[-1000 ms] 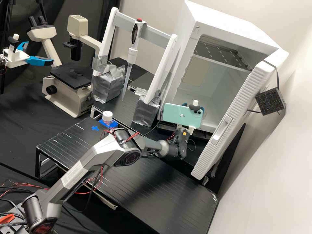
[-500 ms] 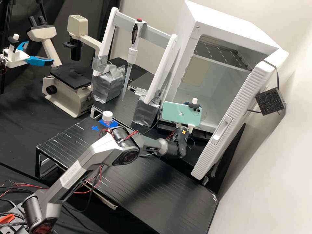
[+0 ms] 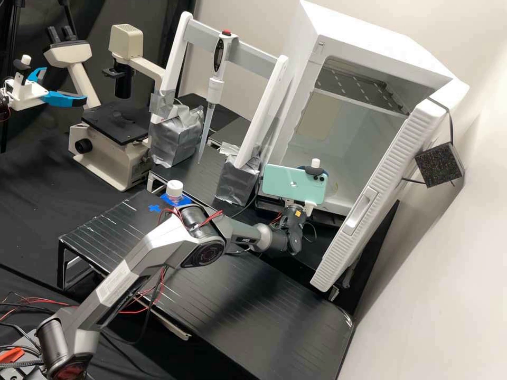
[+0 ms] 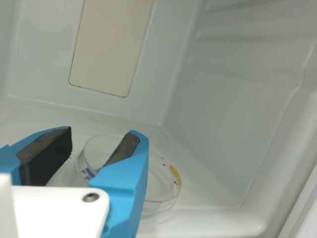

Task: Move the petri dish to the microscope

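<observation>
In the high view my gripper [image 3: 310,207] is at the mouth of the white incubator [image 3: 369,42], largely behind the green phone on the wrist. A faint curved edge of the petri dish [image 3: 334,188] shows just right of that phone. The wrist view has the clear, round petri dish [image 4: 166,184] lying on the incubator floor, with a yellow mark on its rim. My gripper [image 4: 100,142] is open, one blue finger overlapping part of the dish and the other beside it. Across the bench, at the back left, stands the cream microscope [image 3: 119,122] with its black stage.
Between incubator and microscope, a pipette [image 3: 214,87] hangs on a white frame [image 3: 260,121] with taped feet. A white-capped bottle [image 3: 175,190] stands on the black platform [image 3: 253,301]. The incubator's door [image 3: 377,195] hangs open on the right. Another arm's blue fingers [image 3: 66,98] are at far left.
My gripper, with the phone on its wrist, has shifted slightly left and up in the high view. The dish's edge now shows beside the phone.
</observation>
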`<action>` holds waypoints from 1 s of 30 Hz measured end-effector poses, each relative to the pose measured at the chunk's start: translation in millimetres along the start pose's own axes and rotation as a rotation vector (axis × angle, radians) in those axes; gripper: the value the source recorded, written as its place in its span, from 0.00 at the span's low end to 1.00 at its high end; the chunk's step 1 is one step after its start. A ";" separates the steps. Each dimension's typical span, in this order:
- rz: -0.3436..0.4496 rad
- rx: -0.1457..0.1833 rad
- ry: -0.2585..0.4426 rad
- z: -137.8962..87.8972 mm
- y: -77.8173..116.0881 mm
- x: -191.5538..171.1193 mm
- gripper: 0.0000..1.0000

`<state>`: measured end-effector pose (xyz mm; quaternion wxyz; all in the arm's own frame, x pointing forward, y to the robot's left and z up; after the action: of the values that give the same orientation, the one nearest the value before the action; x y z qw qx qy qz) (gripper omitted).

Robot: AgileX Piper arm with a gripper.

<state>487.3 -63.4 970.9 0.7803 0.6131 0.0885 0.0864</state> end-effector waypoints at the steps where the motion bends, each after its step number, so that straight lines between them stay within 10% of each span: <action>1: -0.003 0.003 -0.002 0.5 -1.2 -0.5 1.00; 30: 0.028 -0.006 0.040 -28.0 23.7 -25.1 1.00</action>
<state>455.5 -37.6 988.2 0.7788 0.6102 0.0955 0.1097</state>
